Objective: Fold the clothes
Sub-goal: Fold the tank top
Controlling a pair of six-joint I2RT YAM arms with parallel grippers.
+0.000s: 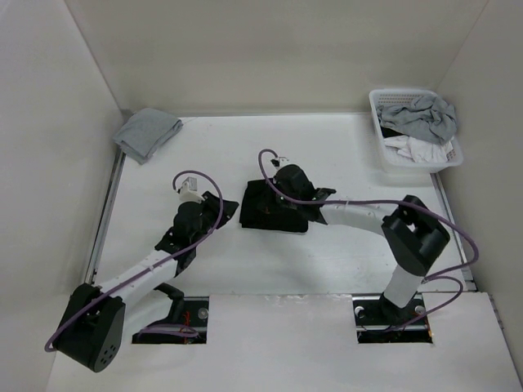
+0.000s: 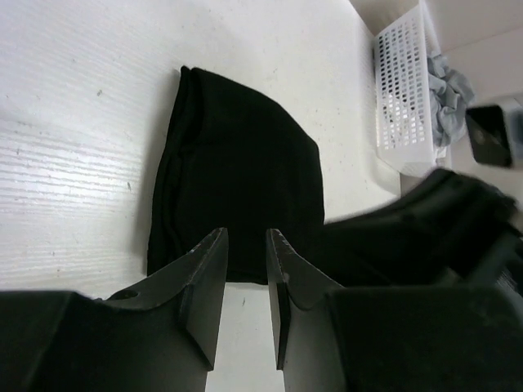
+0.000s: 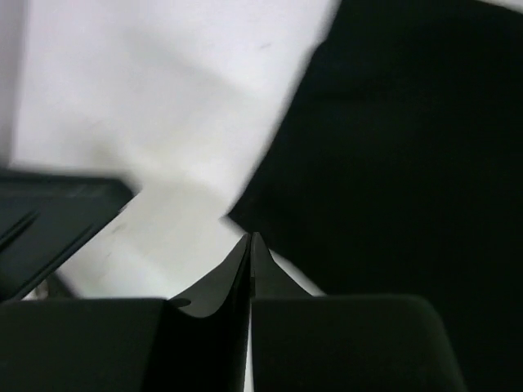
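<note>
1. As it lies flat in a compact, roughly rectangular fold, the shirt (image 1: 261, 214) sits just left of centre in the top view, on the table (image 1: 343, 147). In the left wrist view it fills the middle of the frame, with stacked edges showing along its left side.
2. Right gripper (image 3: 249, 238): in the top view it is over the shirt's upper right part, its arm reaching in from the lower right. In its wrist view the fingers (image 3: 216, 286) are pressed together with no gap. Their tips are at a corner of the black fabric, at bottom centre of the frame. Whether any cloth is pinched between them I cannot tell.
3. Left gripper (image 2: 245, 237): in the top view it is just left of the shirt, with a strip of table between them. Its fingers (image 2: 208, 273) stand parted with a clear gap and nothing between them. The tips point at the shirt's near edge, at bottom centre of its wrist view.
4. Basket (image 1: 382, 159): white and slotted, at the upper right of the top view, well apart from the shirt. It holds crumpled grey and white garments (image 1: 421, 118).
5. Grey cloth (image 1: 147, 132): folded, at the table's upper left corner in the top view.
</note>
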